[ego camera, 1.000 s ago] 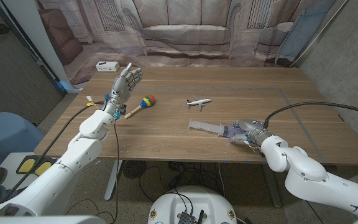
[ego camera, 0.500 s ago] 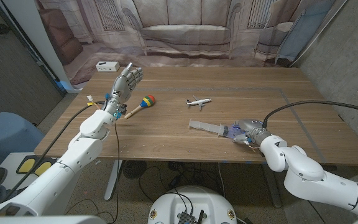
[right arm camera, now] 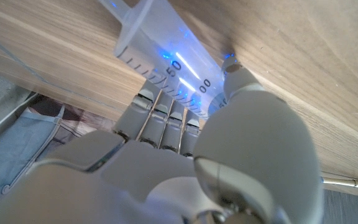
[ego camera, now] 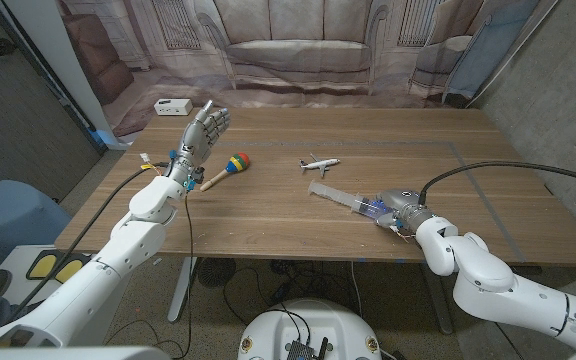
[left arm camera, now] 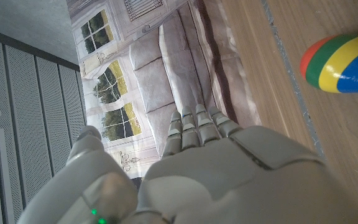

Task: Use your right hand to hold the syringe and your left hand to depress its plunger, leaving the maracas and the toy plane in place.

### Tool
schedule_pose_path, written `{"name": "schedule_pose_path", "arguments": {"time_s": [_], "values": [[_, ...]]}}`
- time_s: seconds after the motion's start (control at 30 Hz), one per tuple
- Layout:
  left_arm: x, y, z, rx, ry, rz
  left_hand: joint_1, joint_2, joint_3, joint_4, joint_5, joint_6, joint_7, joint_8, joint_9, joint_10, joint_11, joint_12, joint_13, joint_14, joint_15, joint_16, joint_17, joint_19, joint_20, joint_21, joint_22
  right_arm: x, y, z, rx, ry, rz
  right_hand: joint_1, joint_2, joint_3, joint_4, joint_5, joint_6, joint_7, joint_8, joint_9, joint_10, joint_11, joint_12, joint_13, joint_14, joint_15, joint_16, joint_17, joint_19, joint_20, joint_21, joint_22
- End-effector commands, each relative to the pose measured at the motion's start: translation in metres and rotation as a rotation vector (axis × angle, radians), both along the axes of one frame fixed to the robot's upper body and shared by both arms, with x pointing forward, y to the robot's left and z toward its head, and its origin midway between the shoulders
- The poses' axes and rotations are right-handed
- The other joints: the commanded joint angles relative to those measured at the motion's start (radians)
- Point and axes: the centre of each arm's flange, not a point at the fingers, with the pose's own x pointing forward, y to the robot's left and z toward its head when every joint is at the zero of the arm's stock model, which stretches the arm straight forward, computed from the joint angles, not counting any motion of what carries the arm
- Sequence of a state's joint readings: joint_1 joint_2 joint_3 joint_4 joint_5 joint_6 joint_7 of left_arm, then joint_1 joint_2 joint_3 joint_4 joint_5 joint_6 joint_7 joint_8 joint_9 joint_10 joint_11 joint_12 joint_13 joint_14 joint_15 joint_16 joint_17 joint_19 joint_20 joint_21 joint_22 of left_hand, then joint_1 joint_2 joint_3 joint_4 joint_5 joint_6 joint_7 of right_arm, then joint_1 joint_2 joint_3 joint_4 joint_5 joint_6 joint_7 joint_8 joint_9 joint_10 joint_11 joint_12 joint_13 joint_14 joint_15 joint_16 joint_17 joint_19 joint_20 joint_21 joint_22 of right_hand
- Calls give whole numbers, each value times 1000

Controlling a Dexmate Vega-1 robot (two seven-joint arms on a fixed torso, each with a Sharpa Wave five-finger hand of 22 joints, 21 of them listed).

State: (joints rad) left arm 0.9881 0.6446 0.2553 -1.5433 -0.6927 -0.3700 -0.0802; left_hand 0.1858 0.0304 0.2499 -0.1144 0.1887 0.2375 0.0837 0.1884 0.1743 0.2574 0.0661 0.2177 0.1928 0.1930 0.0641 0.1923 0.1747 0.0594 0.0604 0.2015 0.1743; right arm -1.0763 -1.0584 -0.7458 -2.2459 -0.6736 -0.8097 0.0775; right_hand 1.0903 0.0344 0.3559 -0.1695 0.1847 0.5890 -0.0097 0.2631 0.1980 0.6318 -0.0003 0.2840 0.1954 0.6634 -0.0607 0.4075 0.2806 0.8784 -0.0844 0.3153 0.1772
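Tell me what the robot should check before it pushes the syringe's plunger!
1. Right robot hand holds the syringe: ok; the right wrist view shows fingers around the barrel.
2. Left robot hand is at the plunger: not ok; it is raised by the maracas.
3. Maracas untouched: ok.
4. Toy plane apart from the syringe: ok.
5. Plunger end free to push: cannot tell.

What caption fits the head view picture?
Right hand holds the syringe on the table; left hand waits raised near the maraca and toy plane.
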Motion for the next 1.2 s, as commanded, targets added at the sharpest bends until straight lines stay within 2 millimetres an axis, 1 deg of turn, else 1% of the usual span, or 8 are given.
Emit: {"name": "schedule_pose_path", "arguments": {"time_s": [0.03,0.23,0.33,0.6,0.63,0.67,0.87,1.2], "values": [[1,-2,0,-2,0,-1,10,3,-2,-2,-1,5,1,0,5,4,-6,-5,2,8,-1,-3,5,-4,10,-4,6,3,2,0,-43,-62,10,73,60,-2,4,-5,78,-32,13,4,51,-9,12,2,54,-94,32,20,74,-49,21,6],[1,-2,1,-4,-1,-1,10,3,-2,-2,-1,6,2,0,5,3,-6,-5,2,8,-1,-3,5,-4,10,-4,6,2,3,4,-51,-94,11,108,96,12,5,-1,124,-46,19,3,104,-21,18,1,124,-122,53,27,110,-69,43,11],[1,-3,1,-6,-1,-3,10,3,-2,-2,-1,6,2,0,5,2,-7,-6,2,7,-1,-4,5,-4,10,-4,6,1,3,6,-53,-122,10,128,100,9,2,-2,148,-46,20,3,131,-34,20,1,148,-132,67,39,125,-77,56,13],[2,-5,1,-10,-1,0,10,3,-3,-2,-1,6,2,0,5,4,-6,-5,2,7,-1,-3,5,-4,11,-4,6,-3,3,14,-43,-183,28,172,106,2,-1,-2,220,-52,32,4,195,-36,30,1,207,-147,94,60,155,-74,86,19],[2,-5,1,-11,-1,1,10,3,-3,-2,-1,7,2,0,5,4,-6,-5,2,7,-2,-3,5,-4,11,-4,6,-3,3,15,-41,-188,31,174,107,0,1,-2,235,-51,36,4,211,-33,35,1,216,-147,95,61,161,-74,91,19],[2,-5,2,-11,0,2,10,3,-3,-2,-1,7,2,0,5,4,-6,-5,2,7,-2,-3,5,-4,11,-4,6,-3,3,16,-41,-190,35,175,108,0,3,-2,246,-53,39,4,218,-43,36,1,224,-146,96,60,161,-73,94,20],[5,-8,3,-6,6,3,10,4,-3,-2,-1,7,3,0,5,3,-6,-6,2,8,-2,-3,5,-4,10,-4,6,-1,1,20,-46,-208,47,172,112,-7,14,-3,289,-58,47,5,251,-36,41,2,249,-150,92,57,166,-74,108,22],[10,-14,12,6,1,-2,11,4,-3,-2,-1,7,2,0,5,5,-4,-5,2,8,-1,-3,5,-4,9,-4,6,1,-6,27,-25,-234,65,156,122,-12,30,-4,337,-57,57,5,288,-41,47,3,286,-151,85,49,172,-74,126,24]]}}
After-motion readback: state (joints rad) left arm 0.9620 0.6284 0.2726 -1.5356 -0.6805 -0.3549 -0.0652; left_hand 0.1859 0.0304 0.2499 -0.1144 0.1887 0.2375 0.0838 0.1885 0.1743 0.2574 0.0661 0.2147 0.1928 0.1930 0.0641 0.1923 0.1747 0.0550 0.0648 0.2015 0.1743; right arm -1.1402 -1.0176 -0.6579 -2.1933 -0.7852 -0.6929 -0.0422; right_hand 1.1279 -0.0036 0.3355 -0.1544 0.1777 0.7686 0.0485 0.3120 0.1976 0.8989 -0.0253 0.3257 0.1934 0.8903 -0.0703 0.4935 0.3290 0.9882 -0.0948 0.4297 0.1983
